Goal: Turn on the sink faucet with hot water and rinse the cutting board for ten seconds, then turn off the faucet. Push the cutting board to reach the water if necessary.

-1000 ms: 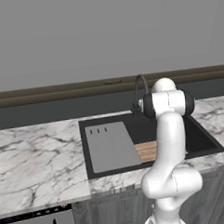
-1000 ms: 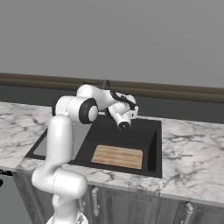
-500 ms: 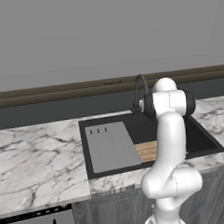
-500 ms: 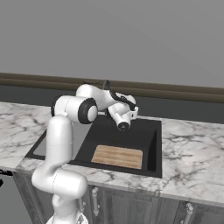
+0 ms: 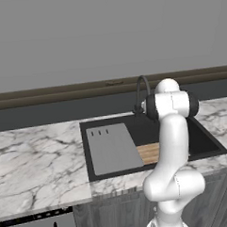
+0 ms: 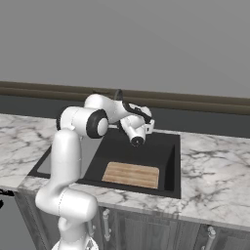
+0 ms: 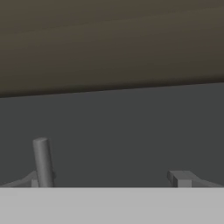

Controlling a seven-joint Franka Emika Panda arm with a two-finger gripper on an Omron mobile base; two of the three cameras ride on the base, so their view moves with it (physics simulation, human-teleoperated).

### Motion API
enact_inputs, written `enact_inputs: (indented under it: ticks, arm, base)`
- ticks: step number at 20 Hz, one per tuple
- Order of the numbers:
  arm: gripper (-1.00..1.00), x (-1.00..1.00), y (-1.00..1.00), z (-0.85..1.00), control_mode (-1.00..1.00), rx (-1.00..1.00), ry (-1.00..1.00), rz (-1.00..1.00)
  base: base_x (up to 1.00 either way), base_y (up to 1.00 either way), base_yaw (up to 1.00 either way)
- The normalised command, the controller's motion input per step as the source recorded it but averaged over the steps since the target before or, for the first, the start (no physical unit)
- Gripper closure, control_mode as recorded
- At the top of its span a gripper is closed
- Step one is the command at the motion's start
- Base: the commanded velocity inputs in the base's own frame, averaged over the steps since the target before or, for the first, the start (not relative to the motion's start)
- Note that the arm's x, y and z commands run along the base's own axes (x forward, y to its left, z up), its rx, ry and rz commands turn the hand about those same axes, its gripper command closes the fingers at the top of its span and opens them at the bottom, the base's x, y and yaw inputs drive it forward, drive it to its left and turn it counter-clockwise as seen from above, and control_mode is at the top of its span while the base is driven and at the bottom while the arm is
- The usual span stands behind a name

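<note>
The dark gooseneck sink faucet [image 5: 141,91] stands at the back rim of the black sink [image 5: 201,140]. No water shows at the spout. The light-brown cutting board [image 6: 132,174] lies flat on the basin floor at the front; in the left base view my arm covers part of the cutting board [image 5: 148,153]. My gripper [image 6: 144,123] hovers over the back of the sink by the faucet [image 6: 118,94], pointing at the wall. In the hand view the gripper [image 7: 109,179] is open, and a short grey rod [image 7: 43,161] stands right at its left fingertip [image 7: 34,180].
A larger flat grey slab [image 5: 112,148] with three slots fills the left half of the basin. White veined marble counter [image 6: 210,166] surrounds the sink, and a dark backsplash [image 7: 113,127] runs close behind the faucet.
The hand has sunk slightly near the faucet base. The cutting board and the grey slab lie where they were.
</note>
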Motion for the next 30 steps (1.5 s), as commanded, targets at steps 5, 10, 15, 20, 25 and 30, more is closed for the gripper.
enact_inputs:
  ticks: [5,10,15,20,25,30]
  arm:
    - [-1.0,-0.19,-0.55,0.0,-1.0,0.0,0.0,0.0]
    - [-1.0,-0.3,-0.58,0.0,-1.0,0.01,0.0,0.01]
    - [-1.0,-0.4,-0.53,0.0,-1.0,0.0,0.0,0.0]
    - [-1.0,-0.39,-0.52,0.0,-1.0,0.0,0.0,0.0]
    - [-1.0,-0.33,-0.5,0.0,-1.0,0.0,0.0,0.0]
    - [-1.0,-0.28,-0.47,0.0,-1.0,0.0,0.0,0.0]
  base:
    - [0.0,0.0,0.0]
    - [0.0,0.0,0.0]
    - [0.0,0.0,0.0]
    - [0.0,0.0,0.0]
    - [0.0,0.0,0.0]
    - [0.0,0.0,0.0]
